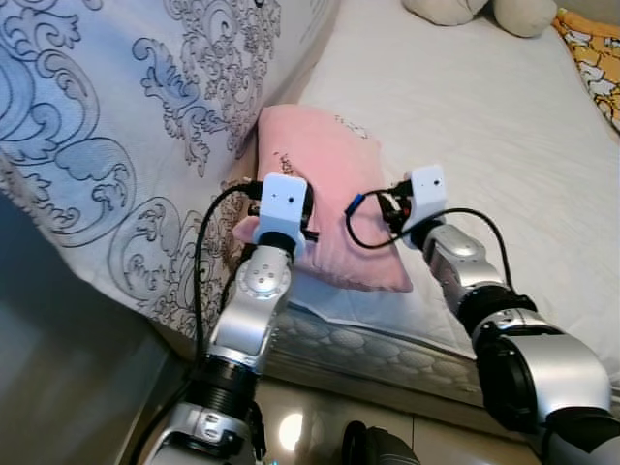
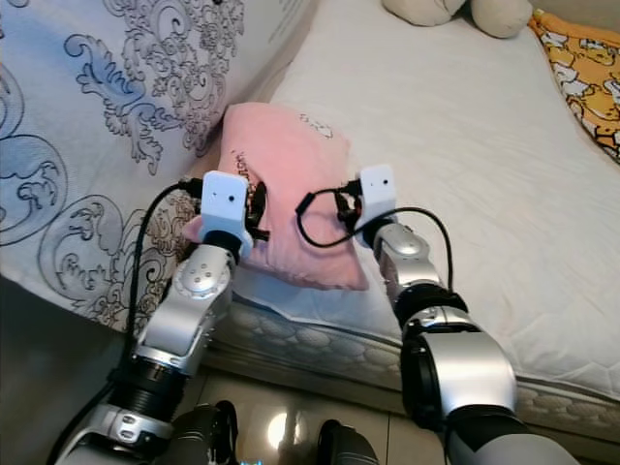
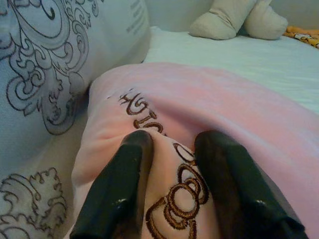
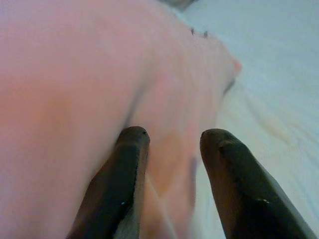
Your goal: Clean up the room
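Pink pillow (image 1: 334, 184) seemingly between end effectors.

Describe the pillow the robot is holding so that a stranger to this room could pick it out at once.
On the white bed, beside the grey-patterned duvet, lies a pink pillow. Left gripper pinches it, right gripper is open around its edge; it alone is pink with brown embroidery.

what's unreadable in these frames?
- Head views: both grippers' fingers hidden behind their white wrist camera housings.
- Left wrist view: brown embroidery on the pink pillow partly covered by the left gripper; wording illegible.
- Right wrist view: pillow fabric blurred; pillow contact unclear.
- Head views: plush toy cut off by the top edge.
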Robot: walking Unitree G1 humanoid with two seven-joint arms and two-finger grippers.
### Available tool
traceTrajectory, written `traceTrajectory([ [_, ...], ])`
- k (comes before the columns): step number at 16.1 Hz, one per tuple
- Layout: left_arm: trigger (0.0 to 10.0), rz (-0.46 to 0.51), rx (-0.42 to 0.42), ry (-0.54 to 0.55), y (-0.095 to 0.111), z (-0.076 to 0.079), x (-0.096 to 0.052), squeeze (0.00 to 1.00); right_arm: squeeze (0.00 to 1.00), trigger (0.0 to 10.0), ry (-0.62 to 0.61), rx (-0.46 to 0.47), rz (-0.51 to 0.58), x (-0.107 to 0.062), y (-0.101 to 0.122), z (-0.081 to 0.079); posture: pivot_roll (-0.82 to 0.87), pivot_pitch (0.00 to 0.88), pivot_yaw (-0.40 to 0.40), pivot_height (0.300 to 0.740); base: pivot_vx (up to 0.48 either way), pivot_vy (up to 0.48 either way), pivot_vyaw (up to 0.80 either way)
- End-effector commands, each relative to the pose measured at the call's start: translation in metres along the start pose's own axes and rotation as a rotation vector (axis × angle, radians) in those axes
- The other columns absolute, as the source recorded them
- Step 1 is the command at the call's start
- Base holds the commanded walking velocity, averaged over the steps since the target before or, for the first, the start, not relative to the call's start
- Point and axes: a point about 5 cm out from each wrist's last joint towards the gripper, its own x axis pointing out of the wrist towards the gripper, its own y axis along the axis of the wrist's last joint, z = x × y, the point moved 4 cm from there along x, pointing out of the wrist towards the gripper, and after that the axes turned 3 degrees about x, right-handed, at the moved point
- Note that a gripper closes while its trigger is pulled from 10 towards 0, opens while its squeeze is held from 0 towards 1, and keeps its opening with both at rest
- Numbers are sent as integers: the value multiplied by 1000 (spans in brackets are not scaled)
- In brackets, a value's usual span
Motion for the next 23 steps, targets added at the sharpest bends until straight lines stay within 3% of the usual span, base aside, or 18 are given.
traceTrajectory([
  [1, 10000, 11, 5, -43, 4, 7, 3, 1000, 1000, 10000, -7, 9, 47, 0, 9, 2, 147, 150, -87, 740, 0, 0, 0],
  [4, 10000, -38, 30, -20, -7, -8, -1, 1000, 1000, 10000, 1, 5, 56, -3, 5, 2, 142, 146, -83, 740, 0, 0, 0],
  [6, 10000, -95, 49, 1, -25, -15, -14, 1000, 1000, 10000, -10, 10, 57, -5, 1, 4, 135, 139, -79, 740, 0, 0, 0],
  [8, 10000, -100, 78, 24, -30, -21, -23, 1000, 1000, 10000, -37, 47, 78, -7, 1, 7, 133, 133, -77, 740, 0, 0, 0],
  [13, 10000, 112, 257, 104, 18, -46, -27, 1000, 1000, 10000, -49, 19, 164, -18, -1, 3, 138, 106, -81, 740, 0, 0, 0],
  [16, 10000, 177, 292, 112, 36, -53, -26, 1000, 1000, 10000, -74, -19, 210, -26, 1, 4, 138, 89, -80, 740, 0, 0, 0],
  [20, 10000, 182, 206, 61, 41, -60, -37, 1000, 1000, 10000, -156, -100, 350, -54, 20, 6, 131, 60, -75, 740, 0, 0, 0],
  [21, 10000, 189, 187, 46, 42, -58, -43, 404, 1000, 10000, -154, -110, 363, -63, 18, 3, 133, 55, -74, 740, 0, 0, 0],
  [22, 10000, 203, 154, 27, 45, -55, -52, 0, 898, 10000, -151, -117, 373, -77, 14, -1, 135, 49, -73, 740, 0, 0, 0],
  [23, 10000, 225, 131, 0, 51, -49, -59, 0, 0, 10000, -170, -111, 362, -89, 8, -4, 134, 36, -69, 740, 0, 0, 0],
])
